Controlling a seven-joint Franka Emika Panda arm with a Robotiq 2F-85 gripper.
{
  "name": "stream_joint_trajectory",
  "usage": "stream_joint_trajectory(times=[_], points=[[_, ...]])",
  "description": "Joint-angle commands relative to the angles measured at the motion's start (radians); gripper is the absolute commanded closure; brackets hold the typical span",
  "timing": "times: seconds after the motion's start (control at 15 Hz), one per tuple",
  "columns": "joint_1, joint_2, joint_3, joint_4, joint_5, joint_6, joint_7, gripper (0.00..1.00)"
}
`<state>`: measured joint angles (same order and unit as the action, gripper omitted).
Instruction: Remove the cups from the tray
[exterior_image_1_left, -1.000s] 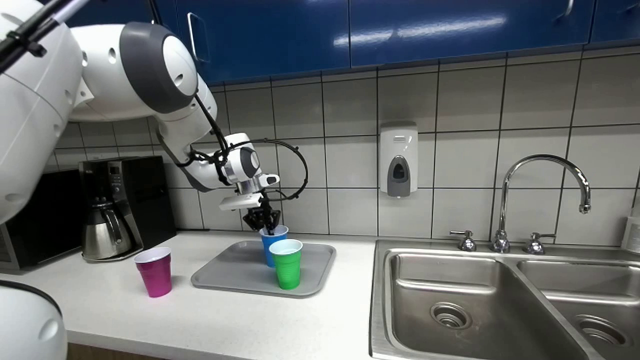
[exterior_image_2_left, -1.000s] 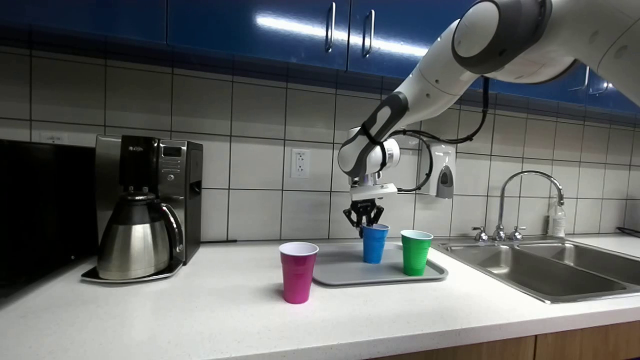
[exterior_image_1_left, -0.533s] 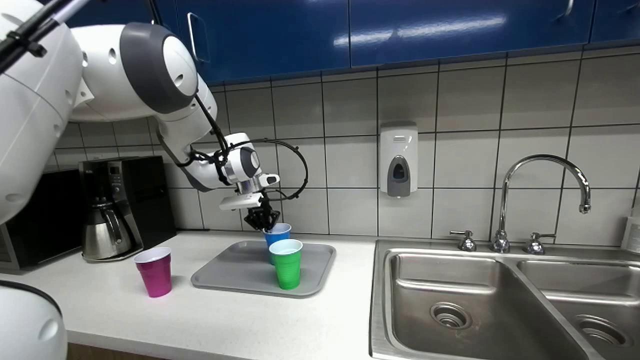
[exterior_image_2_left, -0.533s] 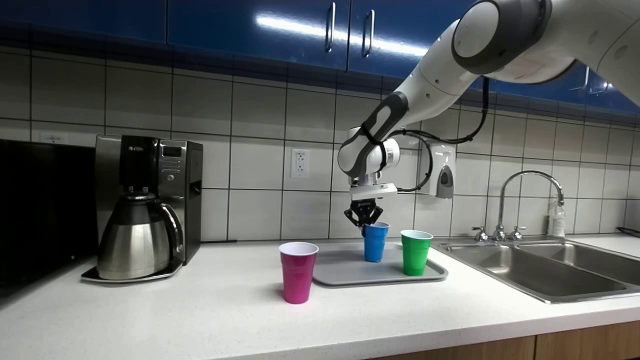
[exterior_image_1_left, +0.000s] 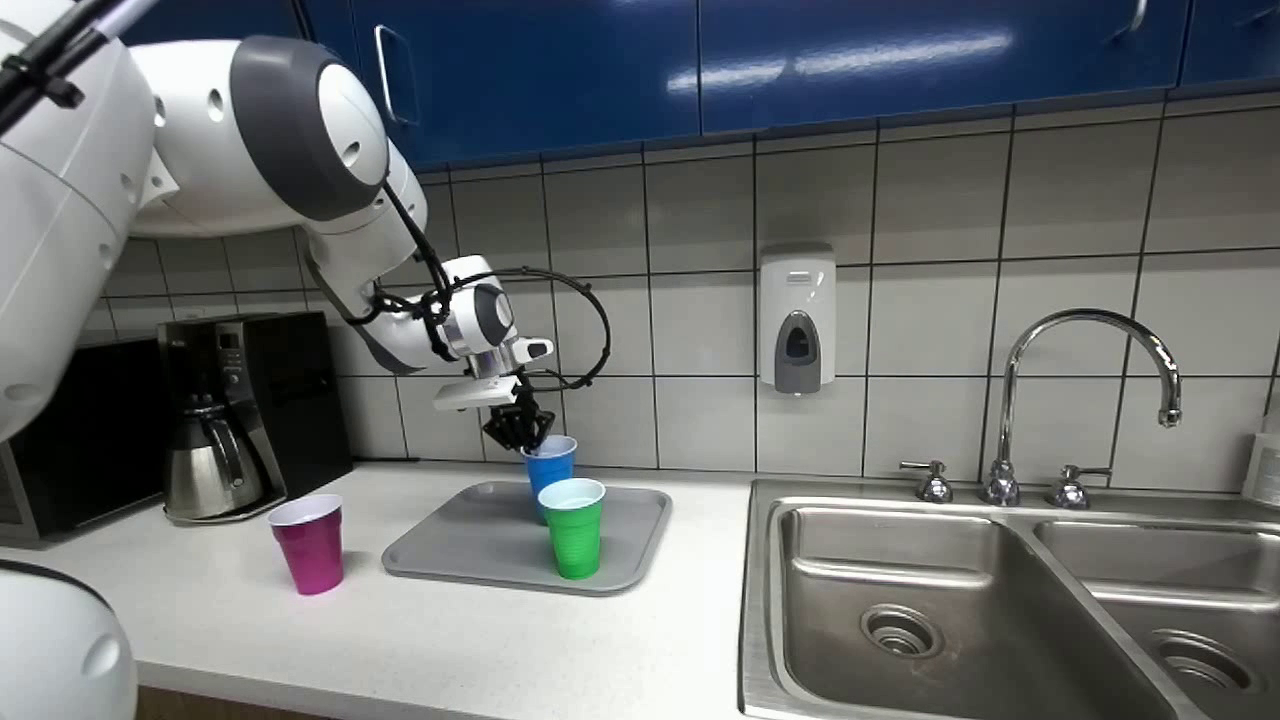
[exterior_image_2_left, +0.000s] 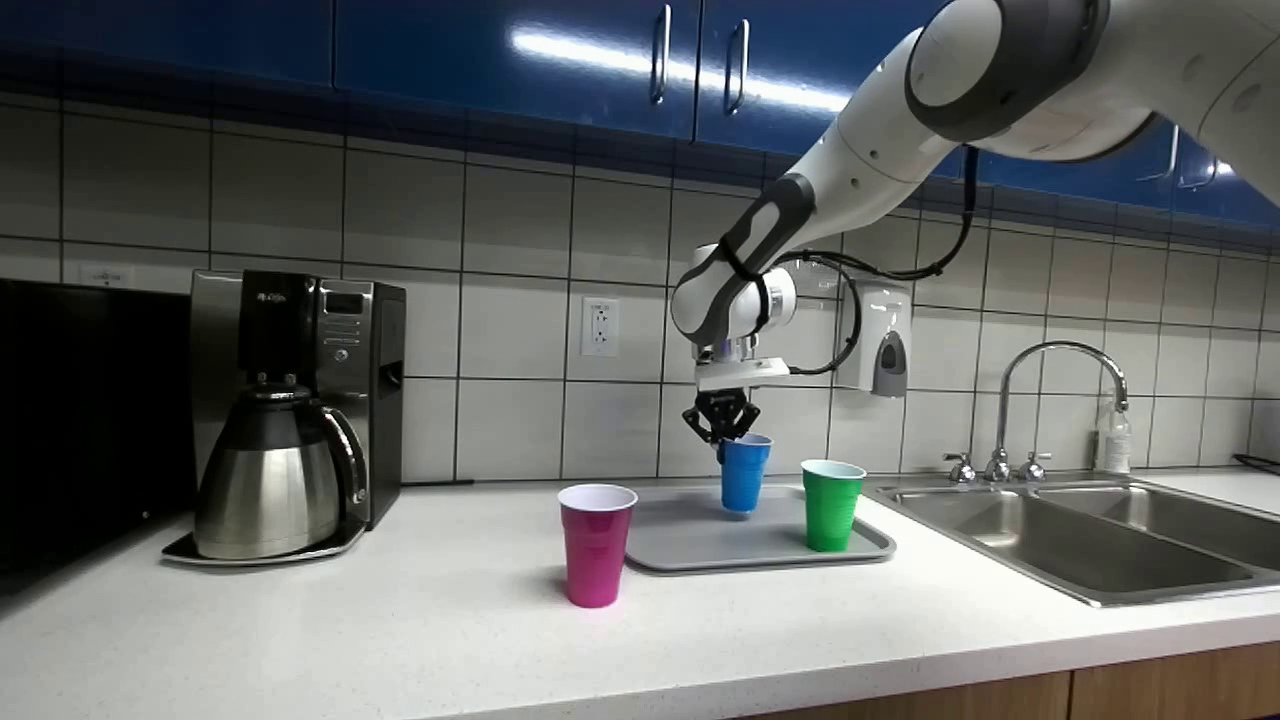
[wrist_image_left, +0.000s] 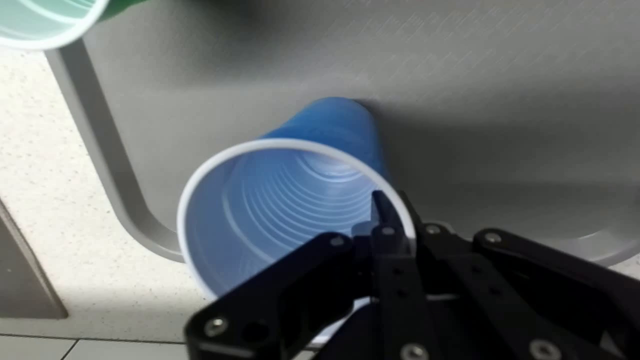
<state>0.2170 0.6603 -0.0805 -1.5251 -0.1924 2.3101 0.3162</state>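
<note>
Now lifts the tapered blue plastic cup (exterior_image_2_left: 745, 478) by its rim in the closed black hand (wrist_image_left: 395, 207), just off the grey rectangular tray (exterior_image_2_left: 680, 535), leaving 1 tapered green plastic cup (exterior_image_2_left: 832, 510) to clear.

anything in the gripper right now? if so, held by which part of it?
Yes, the blue cup: the gripper is closed on its wall at the rim, one finger inside the cup, one outside.
</note>
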Motion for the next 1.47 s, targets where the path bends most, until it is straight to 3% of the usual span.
stream_joint_trajectory(times=[0.0,0.67,1.4], points=[[0.02,-0.057,0.002,-0.031,-0.012,-0.011,0.033,1.0],[0.08,-0.179,0.014,-0.143,-0.027,-0.017,0.076,1.0],[0.096,-0.311,0.05,-0.297,-0.036,-0.024,0.117,1.0]])
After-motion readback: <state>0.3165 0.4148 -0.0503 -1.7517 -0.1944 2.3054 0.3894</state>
